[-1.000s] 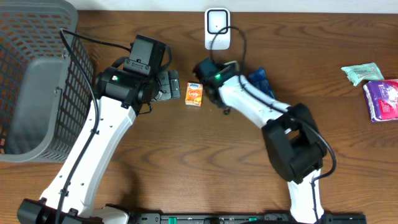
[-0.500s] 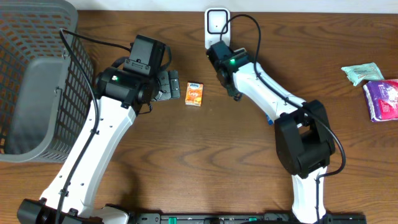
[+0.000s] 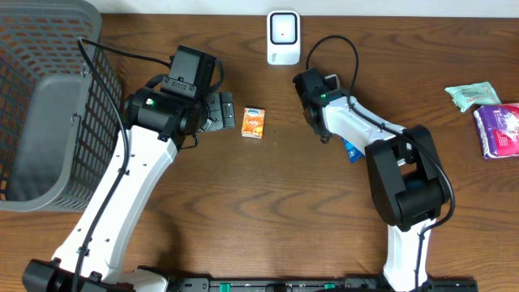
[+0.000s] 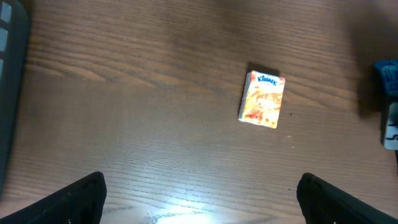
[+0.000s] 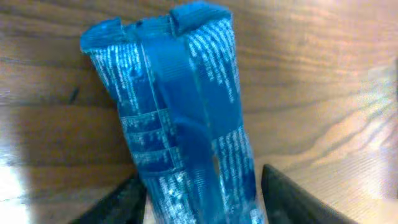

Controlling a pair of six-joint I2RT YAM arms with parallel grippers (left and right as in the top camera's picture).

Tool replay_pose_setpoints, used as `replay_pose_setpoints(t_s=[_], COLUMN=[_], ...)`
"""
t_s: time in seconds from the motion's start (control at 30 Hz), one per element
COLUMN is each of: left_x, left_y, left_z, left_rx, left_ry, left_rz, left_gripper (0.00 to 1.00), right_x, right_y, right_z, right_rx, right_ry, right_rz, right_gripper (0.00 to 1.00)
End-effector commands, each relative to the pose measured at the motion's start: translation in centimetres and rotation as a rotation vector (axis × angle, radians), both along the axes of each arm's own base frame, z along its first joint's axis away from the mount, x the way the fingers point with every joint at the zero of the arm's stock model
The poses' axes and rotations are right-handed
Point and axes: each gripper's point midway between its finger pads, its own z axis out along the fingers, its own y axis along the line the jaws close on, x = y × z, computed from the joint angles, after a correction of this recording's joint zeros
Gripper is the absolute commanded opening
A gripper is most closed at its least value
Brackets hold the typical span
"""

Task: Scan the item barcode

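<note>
Right arm point(image 3: 349, 122) has swung back from the scanner point(image 3: 283, 36); right gripper point(image 5: 202, 186) straddles the packet point(image 5: 180, 106), grip uncertain. Left gripper point(image 4: 199, 186) gapes empty; scan unconfirmed.

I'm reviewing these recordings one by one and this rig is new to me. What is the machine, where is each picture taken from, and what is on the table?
It is a robot with two white arms at a wooden table, each ending in a two-finger pincer. One picture looks down from above; the other two come from cameras on the wrists. The left pincer is open and empty, near an orange tissue pack. The right pincer grips a blue packet. Also there: a white scanner, a grey basket, a green packet and a purple packet.
</note>
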Motion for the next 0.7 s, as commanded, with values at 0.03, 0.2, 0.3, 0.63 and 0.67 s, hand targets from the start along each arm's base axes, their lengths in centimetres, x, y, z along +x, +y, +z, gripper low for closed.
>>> replay_pose_setpoints(t_s=[0.03, 0.2, 0.3, 0.63, 0.67], left_x=[0.1, 0.1, 0.1, 0.1, 0.1], left_y=[0.2, 0.2, 0.2, 0.2, 0.2], left_z=[-0.1, -0.1, -0.1, -0.1, -0.1], left_rx=[0.011, 0.011, 0.011, 0.011, 0.011], left_ry=[0.003, 0.003, 0.003, 0.003, 0.003], left_rz=[-0.004, -0.003, -0.003, -0.003, -0.003], left_gripper=[0.98, 0.98, 0.98, 0.98, 0.98], right_x=[-2.5, -2.7, -2.0, -0.3, -0.3], right_y=[-1.0, -0.7, 0.7, 9.1, 8.5], right_z=[-3.3, -2.3, -0.6, 10.7, 10.9], right_rx=[0.042, 0.113, 0.228, 1.341, 1.398], right_ry=[0.113, 0.138, 0.188, 0.370, 0.373], right_rz=[-0.011, -0.081, -0.083, 0.146, 0.135], right_gripper=[0.01, 0.01, 0.01, 0.01, 0.01])
